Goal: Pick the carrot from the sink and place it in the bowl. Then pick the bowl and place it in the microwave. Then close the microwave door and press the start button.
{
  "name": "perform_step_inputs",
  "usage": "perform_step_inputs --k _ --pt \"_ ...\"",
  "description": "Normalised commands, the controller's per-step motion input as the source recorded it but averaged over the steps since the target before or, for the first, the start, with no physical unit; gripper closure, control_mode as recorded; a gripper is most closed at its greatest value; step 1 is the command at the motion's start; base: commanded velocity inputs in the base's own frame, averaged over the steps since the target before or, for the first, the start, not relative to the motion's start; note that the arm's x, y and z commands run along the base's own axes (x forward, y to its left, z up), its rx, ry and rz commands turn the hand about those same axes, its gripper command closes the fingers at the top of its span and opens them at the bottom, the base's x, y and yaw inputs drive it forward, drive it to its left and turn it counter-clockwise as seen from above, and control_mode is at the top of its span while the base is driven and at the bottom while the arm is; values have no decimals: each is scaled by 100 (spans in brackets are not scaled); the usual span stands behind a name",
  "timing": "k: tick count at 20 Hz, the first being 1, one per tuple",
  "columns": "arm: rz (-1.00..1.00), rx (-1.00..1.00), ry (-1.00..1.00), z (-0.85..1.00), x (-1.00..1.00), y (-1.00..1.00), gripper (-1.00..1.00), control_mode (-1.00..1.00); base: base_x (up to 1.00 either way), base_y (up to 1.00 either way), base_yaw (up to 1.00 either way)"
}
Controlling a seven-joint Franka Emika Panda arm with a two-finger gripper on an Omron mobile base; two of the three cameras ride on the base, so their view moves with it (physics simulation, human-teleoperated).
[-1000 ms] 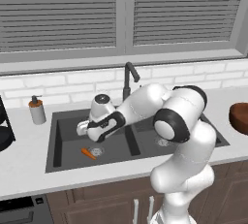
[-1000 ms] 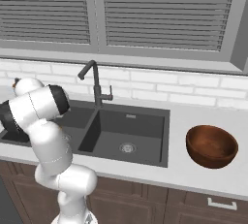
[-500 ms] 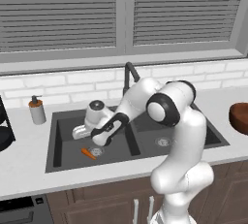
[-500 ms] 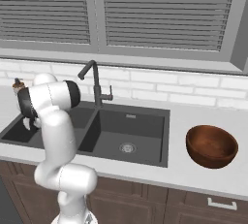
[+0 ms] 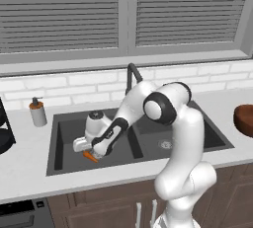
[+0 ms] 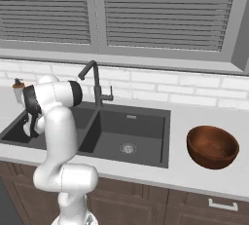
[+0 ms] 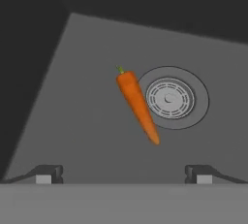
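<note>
Carrot (image 7: 137,105) lies flat on the floor of the sink's (image 5: 64,128) left basin, mid-frame in the hand view, green stub toward upper left, thin tip toward lower right. Its right flank overlaps the rim of the round steel drain (image 7: 170,98). In the left base view the carrot (image 5: 90,157) shows as an orange sliver at centre left, just below the hand.

Gripper (image 7: 123,173) spread wide, holding nothing; its two dark fingertips (image 7: 47,173) stand at the bottom corners of the hand view, with the carrot above the gap and apart from both. In the left base view the gripper (image 5: 94,154) hangs low inside the left basin, the arm reaching down from the right of frame.

Bowl (image 6: 212,146), reddish-brown, sits upright on the counter (image 6: 194,178) at the right of the right base view, well apart from the sink (image 6: 151,156). Its edge (image 5: 245,119) shows at the far right of the left base view.

Faucet (image 6: 96,85) stands behind the divider between basins. Soap dispenser (image 5: 36,112) on the counter, left of the sink.
</note>
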Motion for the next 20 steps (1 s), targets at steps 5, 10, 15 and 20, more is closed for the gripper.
perform_step_inputs --k 5,10,15,20 --pt "0 0 21 -11 8 0 -100 -100 0 0 0" --pt "0 -1 25 -2 26 0 -100 -100 0 0 0" --pt "1 -2 8 -1 12 0 -100 -100 0 0 0" --pt "0 -14 10 -12 17 4 -100 -100 0 0 0"
